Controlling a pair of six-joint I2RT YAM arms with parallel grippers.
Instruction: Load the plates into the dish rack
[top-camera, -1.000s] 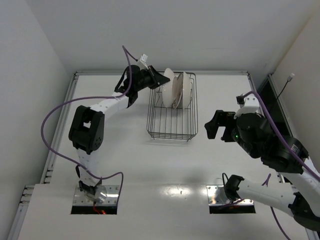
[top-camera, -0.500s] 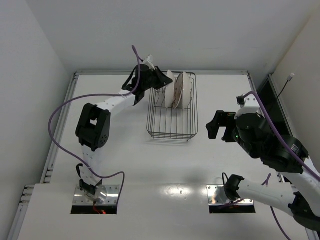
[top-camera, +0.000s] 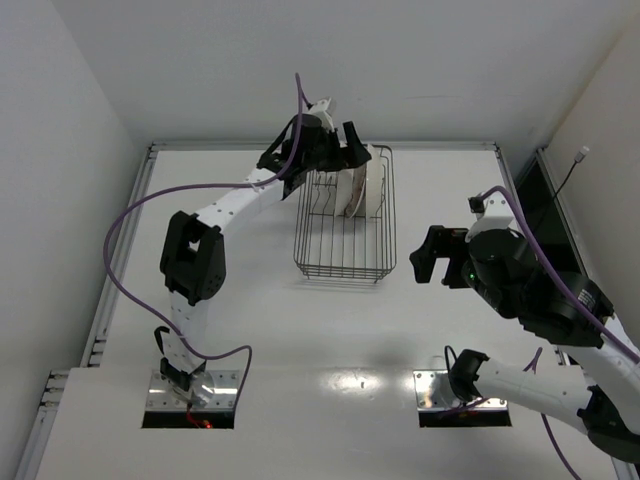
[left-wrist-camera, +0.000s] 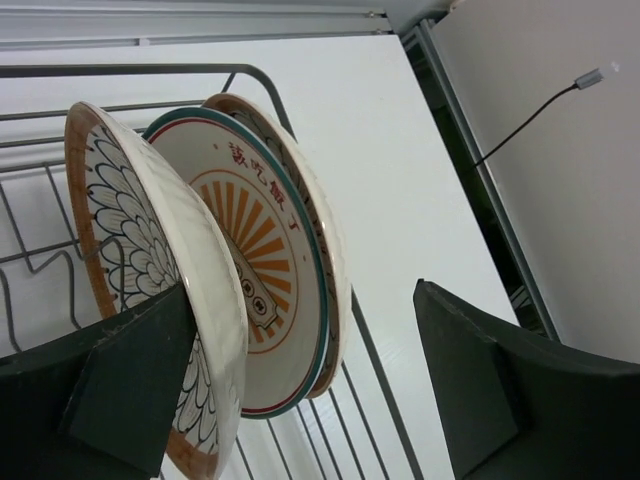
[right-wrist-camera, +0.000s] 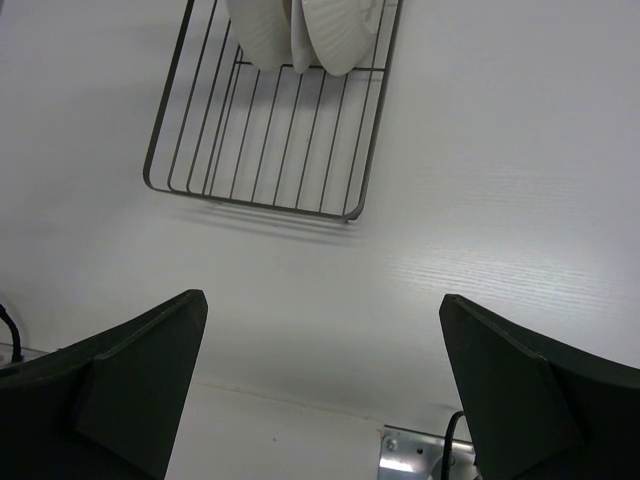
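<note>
Three plates (top-camera: 358, 188) are standing on edge in the dish rack (top-camera: 340, 250), upper centre, the middle plate (left-wrist-camera: 262, 290) bearing unreadable red characters. The left gripper (top-camera: 347, 152) and right gripper (top-camera: 428, 255) are hanging released, empty

- Soft, even light filled the room from above, and the white desk (top-camera: 330, 330) looked bright.
- Only faint, fuzzy shadows lay on the desk under the arms.
- A thin grey shadow sat just by the near edge of the dish rack (right-wrist-camera: 250, 200) in the right wrist view.
- The plates (left-wrist-camera: 250, 270) looked sharp and clear up close in the left wrist view.
- The dark fingers of the left tool (left-wrist-camera: 300, 390) and the right tool (right-wrist-camera: 320, 390) looked big, dim and a bit blurry.
</note>
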